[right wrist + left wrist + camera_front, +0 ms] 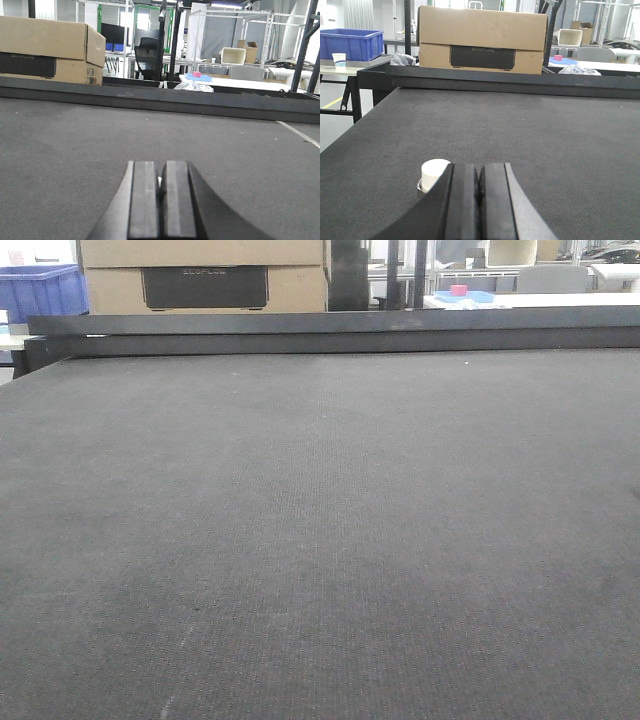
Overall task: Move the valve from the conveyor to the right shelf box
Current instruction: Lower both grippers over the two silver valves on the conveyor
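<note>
Only legible text: "ECOFLOW" on the dark panel on the front of the cardboard box [481,30]. The small sticker on its side in the right wrist view is too small to read. The box sits just behind the black rail [330,332] at the far edge of the conveyor [320,540]. Left of the box is a blue crate [351,42] on a side table, with a paper cup [339,58] in front of it; any print on the cup is illegible. Right of the box, further back, is a pink block [459,289] on a blue tray. The left gripper [479,169] is low over the belt, roughly level, with its fingers pointing towards the box. The black pads are pressed together with only a thin seam and nothing between them. The right gripper [161,167] has the same pose, low and level, aimed at the rail to the right of the box. Its pads are together, and a pale speck in the seam is too small to identify. The valve [435,172] is a white cylindrical cap with a bit of metal at its base. It stands upright on the belt on the near side, well short of the box and the rail. It is just beside the left gripper's left finger, outside the pads and not gripped. Its lower right part is hidden behind that finger, so I can't tell whether it touches.
</note>
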Available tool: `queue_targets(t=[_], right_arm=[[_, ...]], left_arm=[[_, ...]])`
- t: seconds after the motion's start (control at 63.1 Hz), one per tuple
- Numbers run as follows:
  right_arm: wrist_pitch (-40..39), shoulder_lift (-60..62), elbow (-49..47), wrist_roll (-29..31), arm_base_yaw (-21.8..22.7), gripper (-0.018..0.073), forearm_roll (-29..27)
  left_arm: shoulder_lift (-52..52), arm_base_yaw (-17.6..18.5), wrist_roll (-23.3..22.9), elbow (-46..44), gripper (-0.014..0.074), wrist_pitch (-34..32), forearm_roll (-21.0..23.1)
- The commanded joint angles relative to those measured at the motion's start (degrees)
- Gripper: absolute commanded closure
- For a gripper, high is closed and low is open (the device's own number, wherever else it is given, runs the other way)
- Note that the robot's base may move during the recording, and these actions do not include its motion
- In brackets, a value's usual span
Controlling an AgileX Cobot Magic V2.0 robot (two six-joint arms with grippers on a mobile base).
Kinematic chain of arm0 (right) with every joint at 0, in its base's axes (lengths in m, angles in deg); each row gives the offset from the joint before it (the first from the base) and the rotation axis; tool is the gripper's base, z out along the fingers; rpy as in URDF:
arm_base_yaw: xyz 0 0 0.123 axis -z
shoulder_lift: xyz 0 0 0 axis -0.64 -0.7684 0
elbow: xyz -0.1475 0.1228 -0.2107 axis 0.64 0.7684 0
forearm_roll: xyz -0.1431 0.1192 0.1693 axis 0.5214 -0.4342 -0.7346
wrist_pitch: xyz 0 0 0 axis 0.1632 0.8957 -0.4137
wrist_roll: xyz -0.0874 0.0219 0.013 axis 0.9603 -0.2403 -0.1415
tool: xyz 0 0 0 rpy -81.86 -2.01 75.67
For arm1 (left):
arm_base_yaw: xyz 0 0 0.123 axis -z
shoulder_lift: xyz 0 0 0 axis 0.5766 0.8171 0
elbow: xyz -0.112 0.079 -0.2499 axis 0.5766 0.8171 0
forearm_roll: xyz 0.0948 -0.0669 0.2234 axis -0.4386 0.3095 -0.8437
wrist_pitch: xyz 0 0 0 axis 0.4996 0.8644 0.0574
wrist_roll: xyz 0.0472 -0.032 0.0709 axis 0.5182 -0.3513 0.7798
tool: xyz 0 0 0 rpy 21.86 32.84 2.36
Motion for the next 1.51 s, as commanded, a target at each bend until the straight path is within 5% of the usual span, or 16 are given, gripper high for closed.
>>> queue_targets(t=[0.0,0.951,1.189,1.316,1.49], right_arm=[[-1.2,0.2,0.0,0.2,-0.1,0.0727,0.0],[-5.5,0.2,0.0,0.2,-0.2,0.0727,0.0],[8.8,-0.6,-11.1,0.2,-0.2,0.0727,0.0],[13.8,-6.5,-19.0,0.2,-0.2,0.0727,0.0],[23.0,-18.9,-28.2,0.2,-0.2,0.0727,-0.2]], left_arm=[[-0.2,0.4,0.4,-0.2,0.0707,-1.0,0.2],[-0.2,0.4,0.4,-0.3,0.0707,-1.8,0.1],[0.7,0.3,0.4,-15.2,0.0707,15.3,0.4],[8.4,0.3,0.4,-24.9,0.0707,28.5,0.5],[23.8,0.3,0.4,-35.9,0.0707,37.7,0.7]])
